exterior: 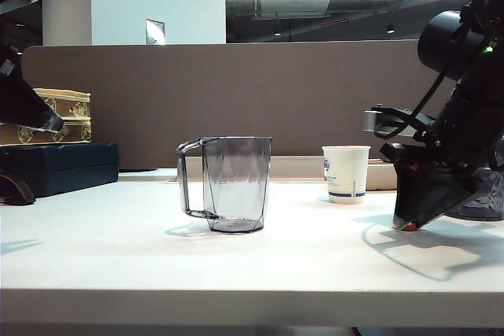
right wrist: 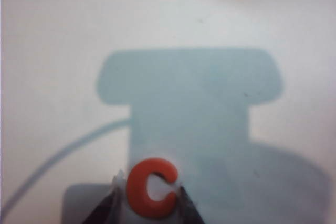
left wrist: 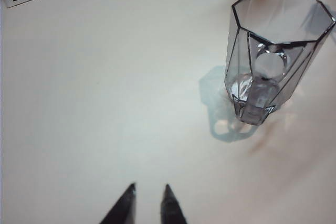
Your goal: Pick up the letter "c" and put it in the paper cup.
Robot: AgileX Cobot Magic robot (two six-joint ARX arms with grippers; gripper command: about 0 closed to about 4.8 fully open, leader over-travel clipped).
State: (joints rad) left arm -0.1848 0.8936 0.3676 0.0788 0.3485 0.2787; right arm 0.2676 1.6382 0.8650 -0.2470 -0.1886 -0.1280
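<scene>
Pinching letter "c" (right wrist: 151,187) squarely with right gripper (right wrist: 148,199) at lower right; left gripper (left wrist: 148,198) idling released, upper left; next opening right gripper at the table.

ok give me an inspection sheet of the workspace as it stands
surface: white table, bare in front
job's things: letter "c" on the table at the right; paper cup upright behind it, apart
clutter: clear pitcher mid-table; dark case and patterned boxes far left
grippers: right gripper down at the table, fingers either side of the "c"; left gripper above bare table, fingers slightly apart, holding nothing
cables: black cable on the right arm
surroundings: brown partition, office behind
</scene>
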